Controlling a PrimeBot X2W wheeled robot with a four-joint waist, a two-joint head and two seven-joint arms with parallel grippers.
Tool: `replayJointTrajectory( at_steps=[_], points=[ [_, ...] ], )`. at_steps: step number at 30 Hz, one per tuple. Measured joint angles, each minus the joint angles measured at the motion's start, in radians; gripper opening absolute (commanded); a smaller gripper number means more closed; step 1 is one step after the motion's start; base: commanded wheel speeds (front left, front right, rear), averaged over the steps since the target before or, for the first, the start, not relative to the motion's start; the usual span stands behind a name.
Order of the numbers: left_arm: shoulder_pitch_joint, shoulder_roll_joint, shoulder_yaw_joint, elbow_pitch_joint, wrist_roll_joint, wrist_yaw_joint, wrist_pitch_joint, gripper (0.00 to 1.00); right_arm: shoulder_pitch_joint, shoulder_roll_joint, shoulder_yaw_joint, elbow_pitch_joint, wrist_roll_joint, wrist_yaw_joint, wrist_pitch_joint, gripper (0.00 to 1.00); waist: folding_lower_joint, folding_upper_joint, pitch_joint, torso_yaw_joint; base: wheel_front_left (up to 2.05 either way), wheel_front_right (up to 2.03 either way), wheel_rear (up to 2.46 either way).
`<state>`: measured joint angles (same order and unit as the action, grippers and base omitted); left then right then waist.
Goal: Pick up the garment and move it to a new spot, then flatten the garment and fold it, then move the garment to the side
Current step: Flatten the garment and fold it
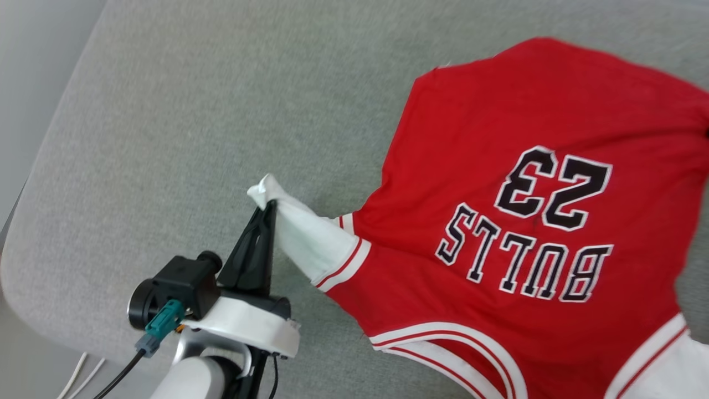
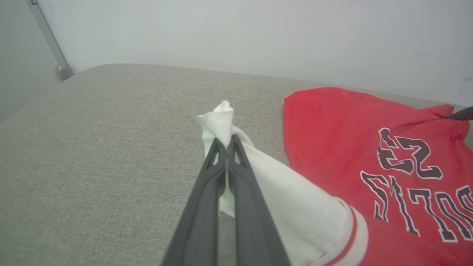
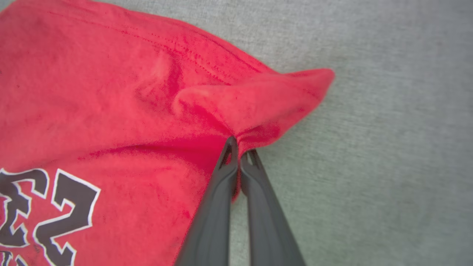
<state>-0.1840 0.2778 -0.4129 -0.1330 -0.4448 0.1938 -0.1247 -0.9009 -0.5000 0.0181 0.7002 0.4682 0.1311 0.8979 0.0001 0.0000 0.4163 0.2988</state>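
**A:** Quick check from us: where's the garment (image 1: 532, 221) sitting, and what are the tools doing?

**B:** We've got it on the grey cushion (image 1: 210, 111), spread over the cushion's right half. The printed side is up, and the black "23" and lettering read upside down from the head camera. It's not flat: the red cloth is rumpled near the cushion's far right.

**A:** And the left tool (image 1: 270, 206)?

**B:** Clamped tight on the tip of the white sleeve (image 1: 310, 238). It's over the middle of the cushion, toward the near edge. The sleeve is pulled out into a cone, with a little tuft of white cloth poking past the fingertips. We see the same from the left wrist (image 2: 226, 142).

**A:** Right tool?

**B:** The right tool (image 3: 238, 147) is pinched closed on a bunched fold of red fabric at the garment's edge, with bare cushion just beside it. The cloth puckers right where the tips meet.
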Motion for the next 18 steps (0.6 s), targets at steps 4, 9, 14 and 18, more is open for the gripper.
replayJointTrajectory(
  at_steps=[4, 9, 14, 18],
  points=[
    [0.04, 0.021, 0.02, 0.005, -0.011, 0.019, 0.017, 0.0, 0.058, -0.031, 0.027, -0.099, 0.027, 0.0, -0.004, 0.0, 0.0, 0.0, -0.061, -0.031, 0.0, 0.0, 0.0],
    [0.108, 0.053, 0.055, 0.004, -0.033, 0.046, 0.038, 0.0, 0.223, -0.078, 0.035, -0.249, 0.052, 0.0, 0.024, 0.0, -0.0001, 0.0, -0.137, -0.092, 0.0, 0.0, 0.0],
    [0.18, 0.092, 0.087, -0.001, -0.052, 0.071, 0.066, 0.0, 0.469, -0.086, -0.014, -0.408, 0.06, 0.0, 0.065, 0.0, -0.0001, 0.0, -0.204, -0.166, 0.0, 0.0, 0.0],
    [0.221, 0.119, 0.1, -0.015, -0.06, 0.086, 0.093, 0.0, 0.717, -0.057, -0.061, -0.523, 0.056, 0.0, 0.102, 0.0, -0.0002, 0.0, -0.251, -0.222, 0.0, 0.0, 0.0]
  ],
)
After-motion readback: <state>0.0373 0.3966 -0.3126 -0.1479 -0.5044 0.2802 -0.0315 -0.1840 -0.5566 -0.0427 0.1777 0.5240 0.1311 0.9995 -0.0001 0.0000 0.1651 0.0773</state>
